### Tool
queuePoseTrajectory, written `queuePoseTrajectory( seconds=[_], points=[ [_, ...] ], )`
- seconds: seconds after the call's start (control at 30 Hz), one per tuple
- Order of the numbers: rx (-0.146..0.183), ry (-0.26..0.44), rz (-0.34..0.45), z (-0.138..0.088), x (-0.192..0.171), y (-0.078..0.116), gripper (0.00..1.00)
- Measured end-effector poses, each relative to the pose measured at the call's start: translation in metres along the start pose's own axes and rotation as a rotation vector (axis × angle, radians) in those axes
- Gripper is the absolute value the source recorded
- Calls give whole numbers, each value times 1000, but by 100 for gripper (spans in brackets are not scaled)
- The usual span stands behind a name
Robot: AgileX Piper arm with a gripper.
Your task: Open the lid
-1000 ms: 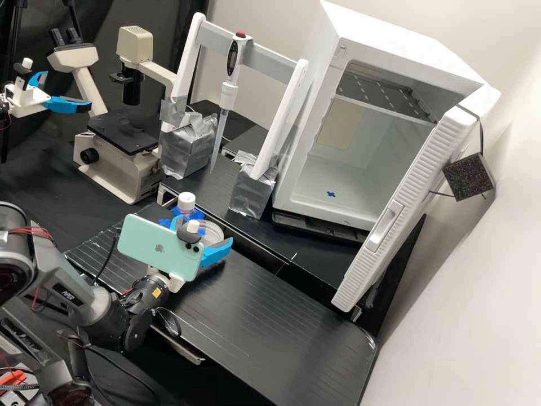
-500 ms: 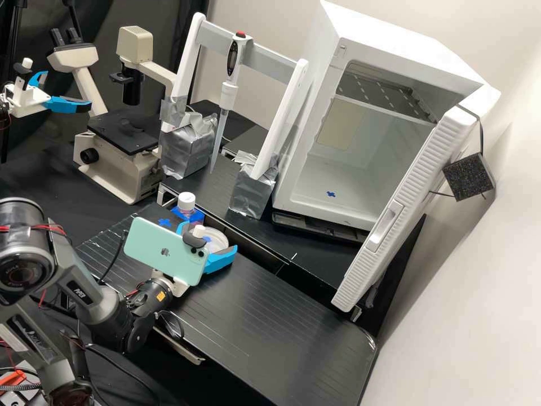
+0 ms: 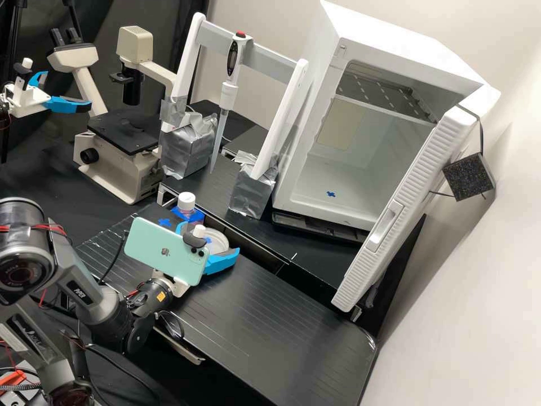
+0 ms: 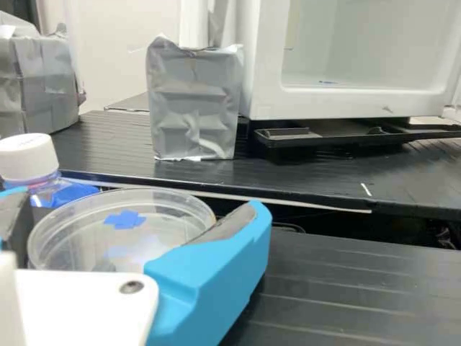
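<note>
"Where's the dish [image 4: 162, 220]?"
"Between the fingers of the tool [image 3: 209, 237], which stand wide. In the high view, the bottle [image 3: 186, 201] sits at its eleven o'clock."
"Gripped?"
"Can't tell."

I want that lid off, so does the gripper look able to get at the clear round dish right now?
Probably yes: the dish sits between the two spread blue fingers of the gripper, and I see nothing blocking their way to its rim.
</note>
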Motion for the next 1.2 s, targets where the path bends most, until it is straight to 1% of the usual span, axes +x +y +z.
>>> queuePoseTrajectory(
  seconds=[0.07, 0.1, 0.87, 1.13, 1.2],
  points=[
    [0, -3, -4, 1, 0, -1, 100],
    [1, -4, -5, 1, 1, -1, 0],
    [9, -10, 5, 2, 1, 0, 0],
    [14, -13, 12, 2, 1, 0, 0],
    [20, -16, 19, 2, 0, 1, 0]
  ],
)
